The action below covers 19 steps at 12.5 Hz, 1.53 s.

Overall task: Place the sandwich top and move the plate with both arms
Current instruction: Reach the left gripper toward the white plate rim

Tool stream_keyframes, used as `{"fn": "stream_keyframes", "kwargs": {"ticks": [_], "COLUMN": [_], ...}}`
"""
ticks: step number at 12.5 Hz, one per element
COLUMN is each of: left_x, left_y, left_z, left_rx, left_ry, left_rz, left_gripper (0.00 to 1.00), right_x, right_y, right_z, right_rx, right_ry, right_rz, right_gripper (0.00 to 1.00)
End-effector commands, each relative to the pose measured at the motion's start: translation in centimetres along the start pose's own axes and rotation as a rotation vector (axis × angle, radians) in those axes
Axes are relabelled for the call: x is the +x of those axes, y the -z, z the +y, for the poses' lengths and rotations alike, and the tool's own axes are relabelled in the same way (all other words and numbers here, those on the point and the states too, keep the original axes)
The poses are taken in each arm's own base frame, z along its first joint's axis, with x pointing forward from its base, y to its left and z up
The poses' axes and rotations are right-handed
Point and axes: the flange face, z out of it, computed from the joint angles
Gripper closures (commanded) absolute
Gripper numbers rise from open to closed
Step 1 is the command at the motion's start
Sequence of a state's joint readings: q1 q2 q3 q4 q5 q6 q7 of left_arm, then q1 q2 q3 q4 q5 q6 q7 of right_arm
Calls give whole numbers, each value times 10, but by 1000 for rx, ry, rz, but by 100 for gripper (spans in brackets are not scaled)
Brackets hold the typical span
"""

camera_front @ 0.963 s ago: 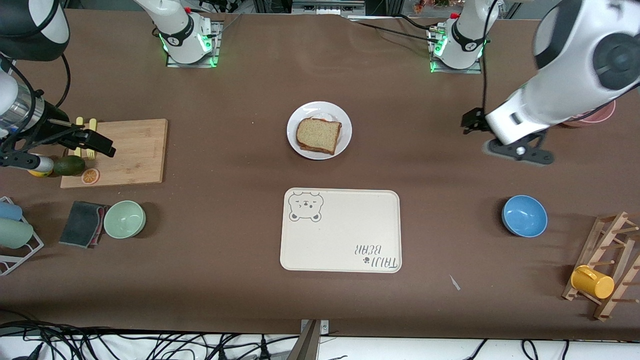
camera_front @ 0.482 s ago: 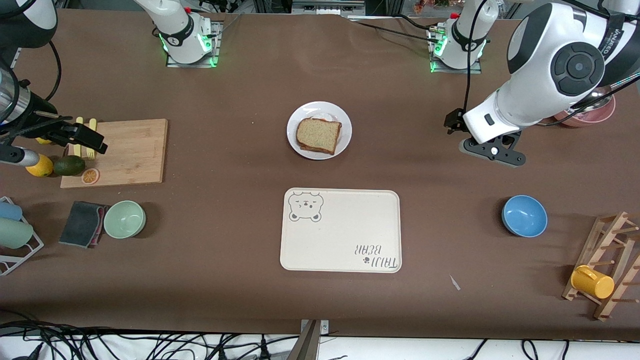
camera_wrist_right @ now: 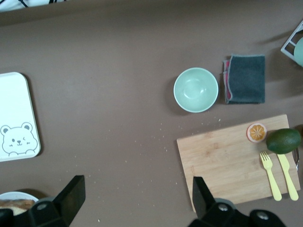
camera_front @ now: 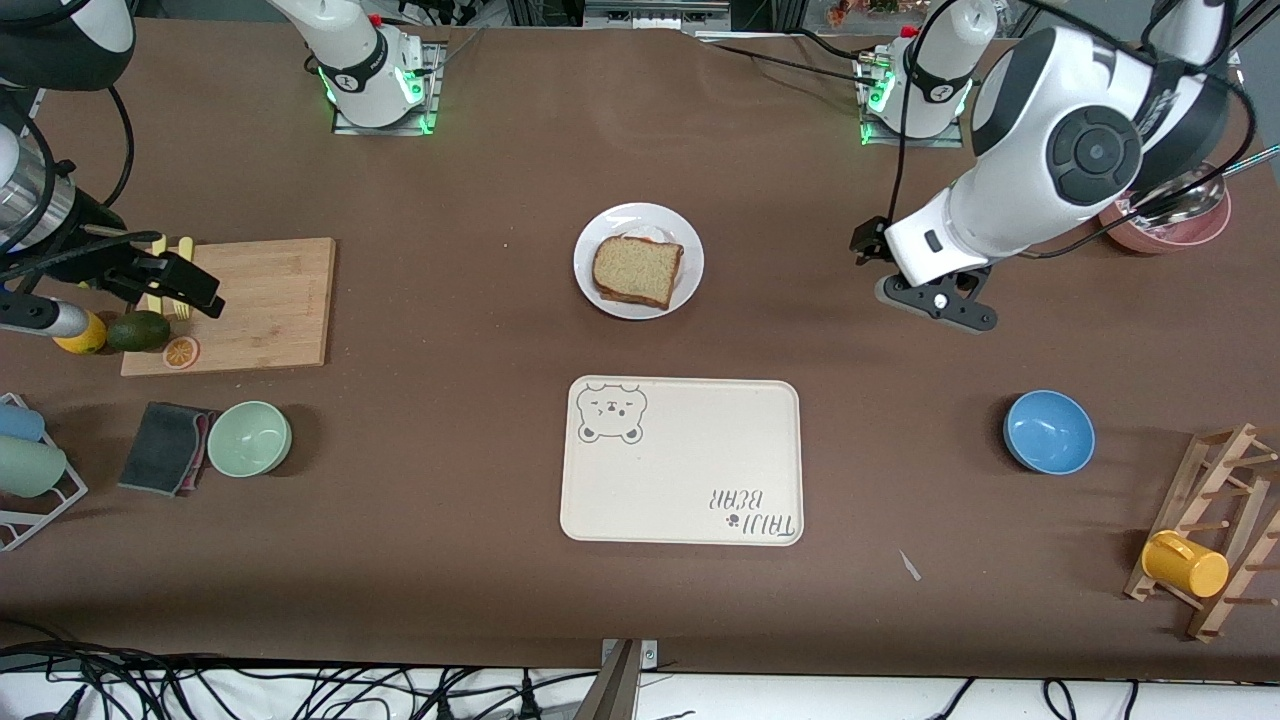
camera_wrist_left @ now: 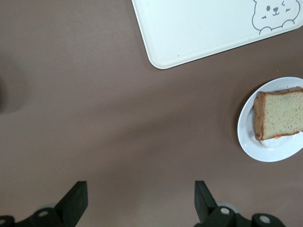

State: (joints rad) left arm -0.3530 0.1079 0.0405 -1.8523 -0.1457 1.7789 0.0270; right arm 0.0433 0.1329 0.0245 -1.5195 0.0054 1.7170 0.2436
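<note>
**Left arm swings in toward the plate**

Since 1 second ago we see the left gripper (camera_front: 935, 300) shift from near the pink bowl (camera_front: 1165, 225) toward the middle of the table; it now hangs over bare table at about 3 o'clock from the plate (camera_front: 640, 261), well apart from it. The right gripper (camera_front: 165, 285) has barely moved and sits over the edge of the cutting board (camera_front: 240, 305), at 9 o'clock from the plate.

We cannot make out the left fingertips in the front view, where the wrist covers them. The left wrist view shows its 2 fingers (camera_wrist_left: 75, 201) spread wide with nothing between them. The right wrist view shows the same: 2 fingers (camera_wrist_right: 71, 196) wide apart, empty.

Filling under the sandwich top (camera_front: 637, 270) is mostly hidden; only a thin orange edge shows. That slice lies on the plate, slightly off centre. The plate sits at 12 o'clock from the bear-print tray (camera_front: 690, 470), apart from it. In the right wrist view the plate (camera_wrist_right: 16, 196) is cut off at the frame edge.
</note>
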Motion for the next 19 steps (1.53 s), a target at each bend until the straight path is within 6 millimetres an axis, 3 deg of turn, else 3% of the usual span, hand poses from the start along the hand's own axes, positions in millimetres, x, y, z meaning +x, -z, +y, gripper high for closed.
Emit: {"fn": "stream_keyframes", "kwargs": {"ticks": [1,3,5,7,12,14,19], "left_x": [-6,-3,1,8,15,14,-11], "left_y": [-39,-74,-106,-138,-213,-238,-279], "left_z": [17,30,56,81,112,118,106], "left_rx": [-62,-172,-223,-297,-400,-494,-599], "left_ry": [0,46,60,89,175,169,126], "left_rz": [19,26,66,40,0,-3,-7], "left_gripper": [1,1,1,1,1,1,2], "right_x": [13,9,11,12,12,16,19], "right_y": [1,5,-1,2,5,1,-9], "right_z": [14,20,27,19,22,27,26], "right_rx": [-17,-54,-81,-73,-69,-71,-87], "right_ry": [-38,-85,-93,-82,-88,-100,-88], "right_rz": [-2,-8,-15,0,4,5,-4], "right_gripper": [0,0,0,0,0,0,0]}}
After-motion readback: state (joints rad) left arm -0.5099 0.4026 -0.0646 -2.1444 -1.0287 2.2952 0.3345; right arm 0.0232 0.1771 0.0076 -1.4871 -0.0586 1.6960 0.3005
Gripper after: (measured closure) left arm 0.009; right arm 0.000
